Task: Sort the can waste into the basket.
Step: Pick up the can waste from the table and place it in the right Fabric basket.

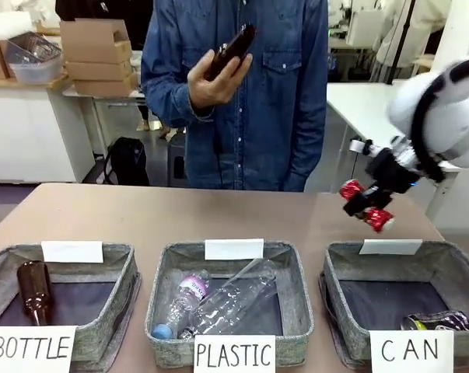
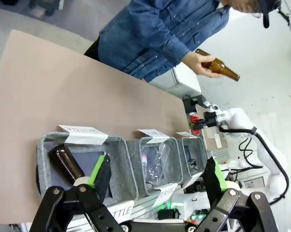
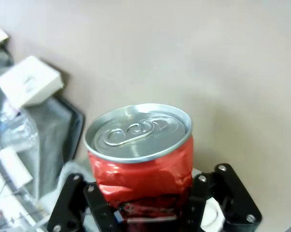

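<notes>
Nearest you, the CAN basket (image 1: 460, 268) is sitting at the worktop's (image 1: 141, 214) right end, with the dark can (image 1: 436, 320) already lying in its front corner. Your right pincer (image 1: 366, 203) is gripping the red can (image 1: 365, 206) in the air just above and behind the basket's far left rim, so the drop point is lying forward and a little right of it. That can's long axis is slanting across the pincer, silver top facing your right wrist camera. Your left pincer (image 2: 157, 181) is held open high up to the left of the BOTTLE basket (image 2: 118, 159), well apart from the cans. A person is holding a brown bottle (image 1: 232, 48). You cannot see the pincer's pads behind the red can (image 3: 140, 154).
</notes>
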